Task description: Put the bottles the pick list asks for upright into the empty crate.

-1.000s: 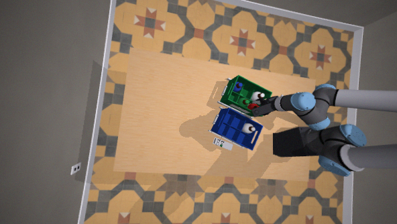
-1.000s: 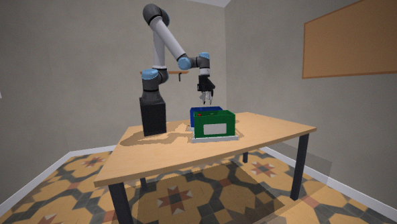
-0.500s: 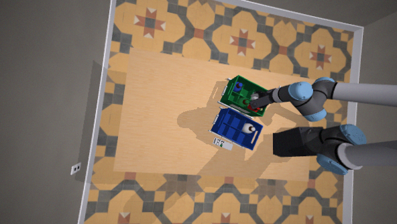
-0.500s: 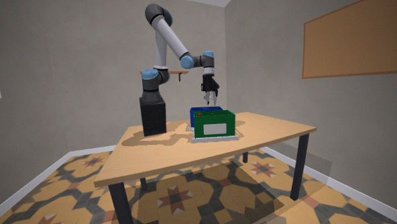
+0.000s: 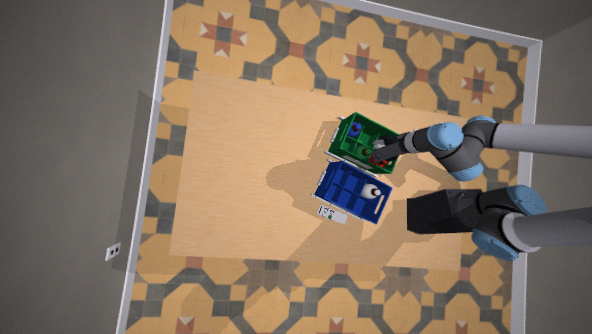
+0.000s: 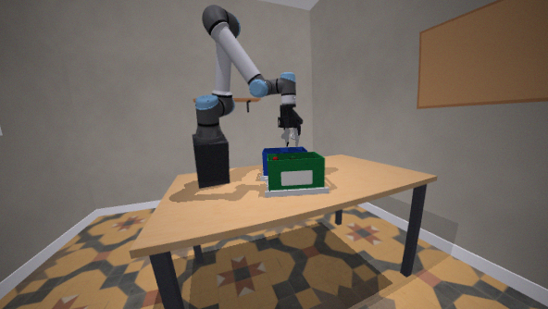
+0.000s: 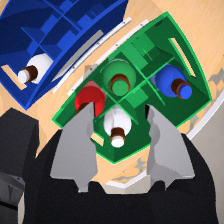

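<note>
While the gripper (image 7: 119, 150) hangs above the green crate (image 7: 172, 37), its two pale wedge-shaped fingers stand partly spread with only air between them, pinching nothing. Directly below the gap stands a white-label bottle (image 7: 116, 125) with a brown neck; a red-capped bottle (image 7: 90, 97) sits under the left finger, a green-label bottle (image 7: 119, 80) just beyond, and a blue-label bottle (image 7: 172, 82) farther off to the right. Both crates are hard moulded plastic with partition cells. The blue crate (image 7: 75, 30), beyond and left, holds one white-label bottle (image 7: 37, 67). Only the top view shows the pick list (image 5: 332, 214), a paper strip beside the blue crate (image 5: 340, 187), its marks too small to read. Only the exterior view shows the green crate's blank white label panel (image 6: 296, 178).
</note>
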Controlling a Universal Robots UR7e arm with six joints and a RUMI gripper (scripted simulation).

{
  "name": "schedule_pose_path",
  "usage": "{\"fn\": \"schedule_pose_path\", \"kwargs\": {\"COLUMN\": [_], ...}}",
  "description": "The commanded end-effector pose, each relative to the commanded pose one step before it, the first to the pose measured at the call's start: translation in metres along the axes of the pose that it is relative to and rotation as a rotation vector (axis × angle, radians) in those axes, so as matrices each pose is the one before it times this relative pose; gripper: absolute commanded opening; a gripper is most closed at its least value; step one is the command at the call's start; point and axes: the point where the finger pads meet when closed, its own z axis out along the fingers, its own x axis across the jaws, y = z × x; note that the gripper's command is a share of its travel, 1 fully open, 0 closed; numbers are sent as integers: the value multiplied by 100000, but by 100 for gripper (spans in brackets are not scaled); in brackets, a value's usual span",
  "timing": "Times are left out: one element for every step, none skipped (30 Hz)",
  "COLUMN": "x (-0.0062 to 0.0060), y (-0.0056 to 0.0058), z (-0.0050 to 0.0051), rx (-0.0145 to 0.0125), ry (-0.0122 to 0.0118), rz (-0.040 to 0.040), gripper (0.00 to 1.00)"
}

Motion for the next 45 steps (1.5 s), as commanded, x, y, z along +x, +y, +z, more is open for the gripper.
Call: {"fn": "schedule_pose_path", "kwargs": {"x": [42,0,0,0,0,0,0,0,0,0,0,0,0,0,0,0,0,0,0,0,0,0,0,0,0,0,0,0,0,0,0,0,0,0,0,0,0,0,0,0,0,0,0,0,0], "y": [-24,0,0,0,0,0,0,0,0,0,0,0,0,0,0,0,0,0,0,0,0,0,0,0,0,0,0,0,0,0,0,0,0,0,0,0,0,0,0,0,0,0,0,0,0], "z": [465,133,133,133,133,133,133,133,133,133,133,133,133,0,0,134,133,133,133,133,133,133,133,133,133,133,133,133,133,133,0,0,134,133,133,133,133,133,133,133,133,133,133,133,133], "rx": [70,0,0,0,0,0,0,0,0,0,0,0,0,0,0,0,0,0,0,0,0,0,0,0,0,0,0,0,0,0,0,0,0,0,0,0,0,0,0,0,0,0,0,0,0], "ry": [123,0,0,0,0,0,0,0,0,0,0,0,0,0,0,0,0,0,0,0,0,0,0,0,0,0,0,0,0,0,0,0,0,0,0,0,0,0,0,0,0,0,0,0,0], "rz": [9,0,0,0,0,0,0,0,0,0,0,0,0,0,0,0,0,0,0,0,0,0,0,0,0,0,0,0,0,0,0,0,0,0,0,0,0,0,0,0,0,0,0,0,0], "gripper": [38,38,38,38,38,38,38,38,38,38,38,38,38,38,38,38,38,38,38,38,38,38,38,38,38,38,38,38,38,38,38,38,38,38,38,38,38,38,38,38,38,38,38,38,38]}}
